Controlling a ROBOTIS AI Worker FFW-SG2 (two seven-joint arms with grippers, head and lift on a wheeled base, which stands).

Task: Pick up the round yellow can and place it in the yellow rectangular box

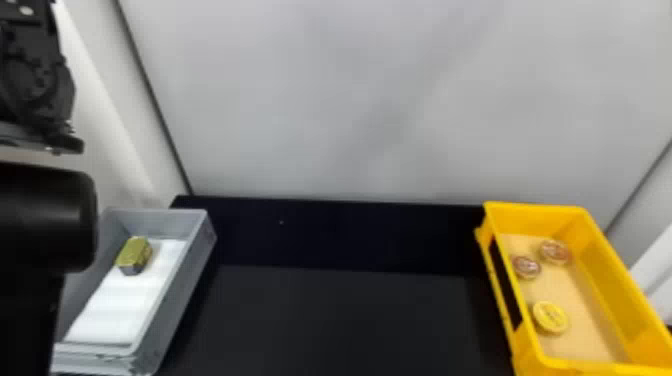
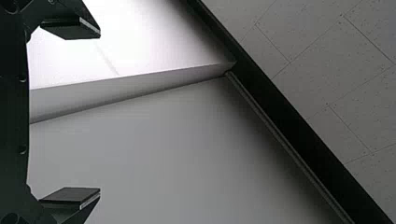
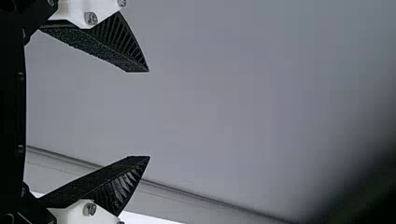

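Landmark: yellow rectangular box, plastic, open top (image 1: 531,216), qty 1. All pos. refer to it.

L arm, black (image 1: 47,220), qty 1: L edge of head view, well apart from the box. L gripper (image 2: 99,113), qty 1: fingers open, wide gap btwn them, seen against pale wall panels (image 2: 163,154) & tiled ceiling (image 2: 327,74).

Gray rectangular bin, plastic, open top (image 1: 197,262), qty 1: well L of the box, across the black table (image 1: 345,320). White flat liner (image 1: 122,302), qty 1, on the bin floor. Olive-gold block w/ darker side face (image 1: 134,252), qty 1: inside the bin, toward its far end.

Box contents: tan flat liner (image 1: 575,295), qty 1, on the floor; round cans, qty 3 total (1 yellow, 2 reddish-brown). Reddish-brown cans w/ pale marks: first (image 1: 526,267) near the box's L wall, second (image 1: 555,251) just beside it, farther back & R.

Round yellow can (image 1: 550,318), qty 1: inside the box, near half, close to L wall, apart from the other 2. Appearance: low disc, bright yellow, raised rim, darker marks at top center; fine detail n/a (blurred).

R gripper (image 3: 149,114), qty 1, R wrist view: fingers open, clear gap btwn black ribbed tips.
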